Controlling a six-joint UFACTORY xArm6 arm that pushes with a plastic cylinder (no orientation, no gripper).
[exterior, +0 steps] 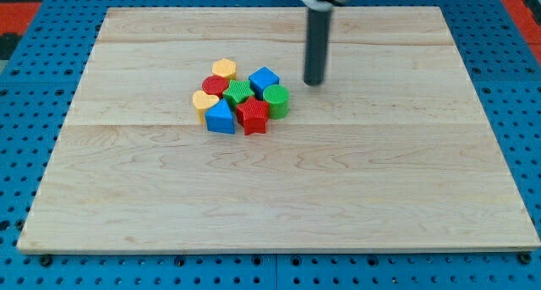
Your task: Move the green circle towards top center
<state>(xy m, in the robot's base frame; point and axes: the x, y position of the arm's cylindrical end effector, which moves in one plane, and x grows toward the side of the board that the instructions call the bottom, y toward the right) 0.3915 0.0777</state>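
Pale wooden board (380, 180) lies on a blue perforated base (25, 87) and fills most of the camera view. My tip (314, 83) moves low over the wood above and to the view's right of the green circle (276, 101), near it but apart, with a strip of bare board between them. I carry no pincer, only the dark rod, so nothing is clasped or let go.

That green circle is a short ribbed cylinder standing upright at the right edge of a tight cluster, a little left of the board's centre. It sits just beside the red block (253, 116) (star-like, though the shape is hard to make out) and just below the blue cube (264, 78). Further left in the cluster lie a green block (237, 92), a blue block (220, 117), a red round block (215, 86), a yellow heart (204, 101) and a yellow hexagon (224, 68).
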